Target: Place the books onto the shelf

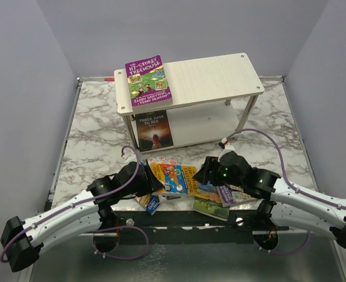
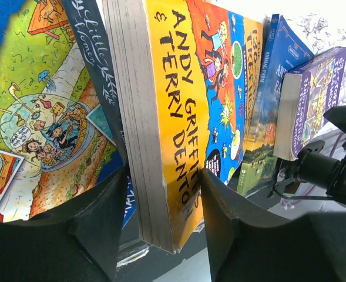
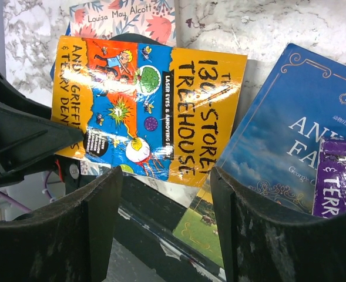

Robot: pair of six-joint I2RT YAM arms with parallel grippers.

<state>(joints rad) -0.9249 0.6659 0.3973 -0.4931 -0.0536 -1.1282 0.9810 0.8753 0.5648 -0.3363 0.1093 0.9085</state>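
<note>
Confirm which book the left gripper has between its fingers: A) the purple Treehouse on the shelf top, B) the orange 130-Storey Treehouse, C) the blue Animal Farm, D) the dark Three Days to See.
B: in the left wrist view, the left gripper sits astride the orange 130-Storey Treehouse, one side against its page edge and the other against its cover.

A white and grey marble worktop (image 1: 96, 147) has plain pale purple-grey walls (image 1: 178, 29) on the left, far and right sides. The light is soft and even.
</note>
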